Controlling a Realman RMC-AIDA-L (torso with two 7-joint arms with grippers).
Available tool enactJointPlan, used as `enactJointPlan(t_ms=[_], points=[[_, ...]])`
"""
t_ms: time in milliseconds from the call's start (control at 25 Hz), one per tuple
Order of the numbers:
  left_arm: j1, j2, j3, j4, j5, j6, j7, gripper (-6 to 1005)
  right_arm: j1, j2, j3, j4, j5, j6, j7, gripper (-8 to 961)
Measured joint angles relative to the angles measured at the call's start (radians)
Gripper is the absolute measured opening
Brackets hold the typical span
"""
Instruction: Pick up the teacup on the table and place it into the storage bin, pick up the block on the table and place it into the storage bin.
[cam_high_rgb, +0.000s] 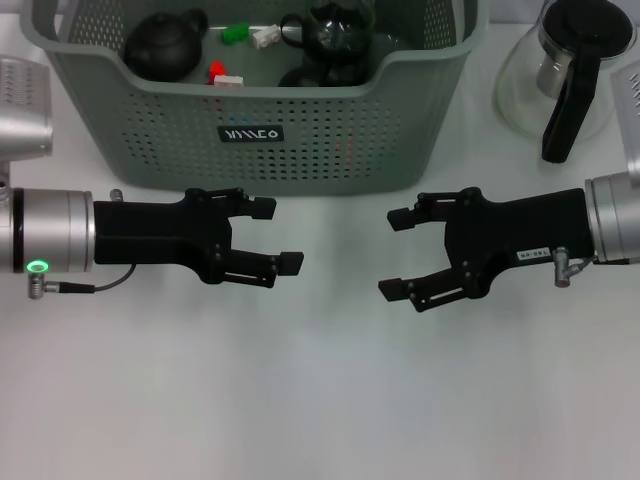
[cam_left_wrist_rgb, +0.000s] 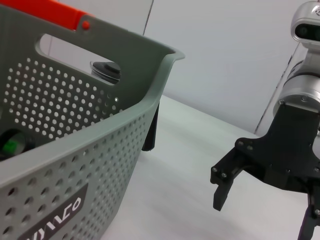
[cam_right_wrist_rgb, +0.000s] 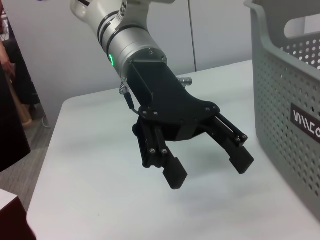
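White table (cam_high_rgb: 320, 400) under flat, even light, with pale wall panels (cam_left_wrist_rgb: 225, 50) behind; matte top, probably not slippery. At the far edge, the storage bin (cam_high_rgb: 270, 110), grey-green and perforated, its black label (cam_high_rgb: 251, 133) turned toward the arms; just to its right, a glass coffee pot (cam_high_rgb: 570, 80) with a black handle.

Left gripper (cam_high_rgb: 278, 235) and right gripper (cam_high_rgb: 394, 252) level above the table just before the bin, tips pointing at each other and apart; both spread wide, both holding nothing.

Inside the bin: a dark round teapot (cam_high_rgb: 165, 42), a green block (cam_high_rgb: 235, 33), a red block (cam_high_rgb: 217, 72) and a dark glass vessel (cam_high_rgb: 335, 45); cannot tell which piece, if any, is the teacup. No teacup or block visible on the bare table, so likely both placements done.

For any further pick: keep the jaws wide on approach; descend straight; close only once centred on the piece; lift well above the thick rim before crossing; release low inside the bin, away from the glassware; mind the coffee pot beside the right arm.
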Motion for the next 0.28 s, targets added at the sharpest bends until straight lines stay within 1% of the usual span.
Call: enactJointPlan(t_ms=[280], points=[[0.001, 0.000, 0.000, -0.010, 0.000, -0.001, 0.001, 933, -0.005, 0.001, 0.000, 0.004, 0.000, 0.003, 0.000, 941]])
